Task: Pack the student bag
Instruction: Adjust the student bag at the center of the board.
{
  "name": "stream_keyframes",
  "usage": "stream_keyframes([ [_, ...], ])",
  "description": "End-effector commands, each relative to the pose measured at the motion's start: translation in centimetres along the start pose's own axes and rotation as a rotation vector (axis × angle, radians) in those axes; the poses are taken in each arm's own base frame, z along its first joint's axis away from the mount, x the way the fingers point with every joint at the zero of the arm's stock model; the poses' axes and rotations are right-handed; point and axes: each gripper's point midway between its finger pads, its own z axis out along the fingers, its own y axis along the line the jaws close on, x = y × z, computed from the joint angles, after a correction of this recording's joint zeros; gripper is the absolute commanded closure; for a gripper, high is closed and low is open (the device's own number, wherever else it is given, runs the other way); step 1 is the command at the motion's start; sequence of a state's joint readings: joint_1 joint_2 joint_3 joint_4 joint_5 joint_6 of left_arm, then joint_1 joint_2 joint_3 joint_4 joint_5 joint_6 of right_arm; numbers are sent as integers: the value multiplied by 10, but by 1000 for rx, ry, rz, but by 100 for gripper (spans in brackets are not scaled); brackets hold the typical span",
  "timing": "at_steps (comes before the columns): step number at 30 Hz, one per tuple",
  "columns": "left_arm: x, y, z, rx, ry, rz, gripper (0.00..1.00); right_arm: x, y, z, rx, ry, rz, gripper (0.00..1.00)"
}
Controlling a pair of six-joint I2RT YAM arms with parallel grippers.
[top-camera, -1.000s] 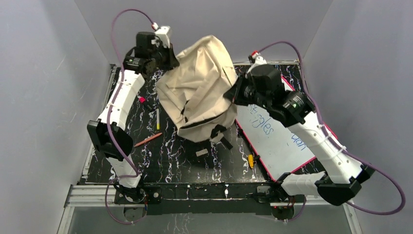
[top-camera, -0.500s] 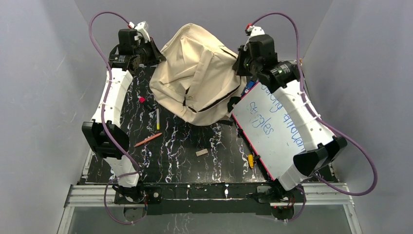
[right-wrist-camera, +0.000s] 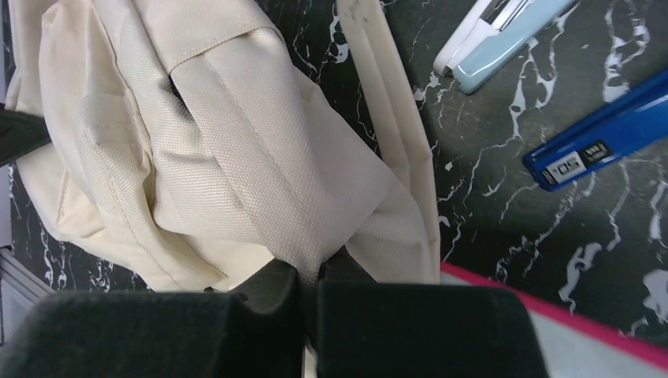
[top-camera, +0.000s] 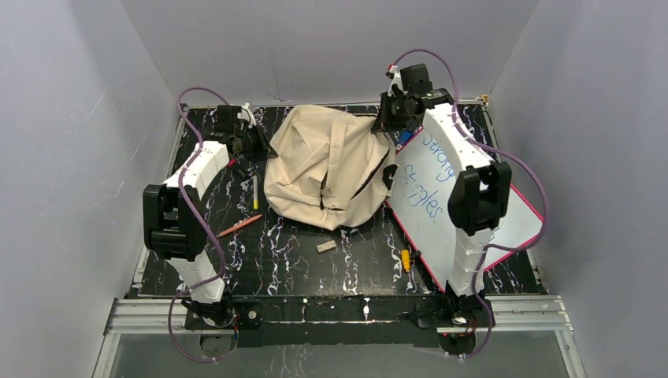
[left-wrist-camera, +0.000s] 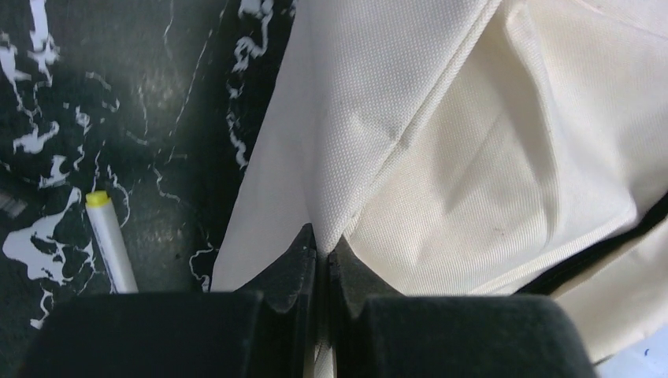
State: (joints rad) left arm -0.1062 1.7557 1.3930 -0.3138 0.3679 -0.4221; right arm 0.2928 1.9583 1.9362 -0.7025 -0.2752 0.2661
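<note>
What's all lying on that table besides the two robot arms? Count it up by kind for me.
Beige student bag: 1
Pink-framed whiteboard: 1
Yellow-capped pen: 1
Orange pencil: 1
Small grey block: 1
Small yellow item: 1
Small red item: 1
Blue box: 1
Pale blue and white item: 1
Total: 9

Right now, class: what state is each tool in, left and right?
The left tool is shut on the student bag, pinching its fabric.
The right tool is shut on the bag's cream webbing.
</note>
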Motion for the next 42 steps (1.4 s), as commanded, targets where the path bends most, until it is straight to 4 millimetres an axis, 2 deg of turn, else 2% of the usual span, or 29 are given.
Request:
stream_keyframes([
  [1,-25,-19,-31,93,-141,24,100,-72,17,-13,-93,-218,-104,100],
  [5,3,-18,-10,112,-80,17,100,-65,0,8,-52,-186,-112,100],
  [6,8,-17,-5,111,-68,22,100,-66,-2,11,-46,-190,-118,96],
  [8,12,-17,3,116,-53,28,100,-68,-6,12,-26,-202,-127,81],
  [10,15,-11,10,100,-43,31,100,-73,-9,9,3,-222,-139,73],
  [15,17,4,15,38,-49,45,98,-82,-14,-22,89,-285,-131,39],
  [17,17,9,14,15,-54,51,90,-81,-10,-39,92,-316,-122,31],
  [20,12,15,7,-34,-78,60,71,-75,-4,-69,106,-362,-105,22],
  [21,9,16,3,-49,-90,67,64,-71,-3,-79,116,-369,-82,17],
  [22,6,16,-2,-64,-102,75,57,-66,-2,-92,123,-373,-64,11],
  [25,-7,15,-18,-99,-154,110,43,-39,3,-109,91,-322,-43,2],
  [29,-15,1,-36,-90,-191,151,36,-10,10,-124,34,-325,-41,1],
  [31,-7,-14,-38,-83,-191,194,31,2,14,-125,7,-307,-15,1],
  [34,18,-45,-35,-84,-182,315,30,18,21,-121,-35,-248,21,9],
  [36,37,-64,-30,-69,-167,371,30,27,28,-114,-51,-224,27,12],
  [38,53,-74,-27,-54,-149,397,30,34,42,-105,-55,-212,12,14],
  [42,63,-68,-31,-75,-170,391,31,51,79,-74,-52,-166,-21,16],
])
